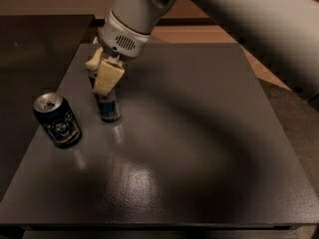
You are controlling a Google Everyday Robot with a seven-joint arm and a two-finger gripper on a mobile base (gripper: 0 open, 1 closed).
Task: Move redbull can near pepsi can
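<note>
The redbull can (109, 108) is slim, silver and blue, and stands upright on the dark table (189, 133) at the left of the middle. My gripper (100, 79) comes down from above, and its cream fingers (108, 76) are opening around the can's upper part and hide its top. The pepsi can (57, 121) is shorter, dark, with a round whitish emblem and a silver top. It stands upright to the left of the redbull can and a little nearer the front, with a small gap between them.
The table's left edge (30, 158) runs just past the pepsi can. A darker surface (35, 44) lies to the far left. The big pale arm (239, 19) crosses the upper right of the view above the table.
</note>
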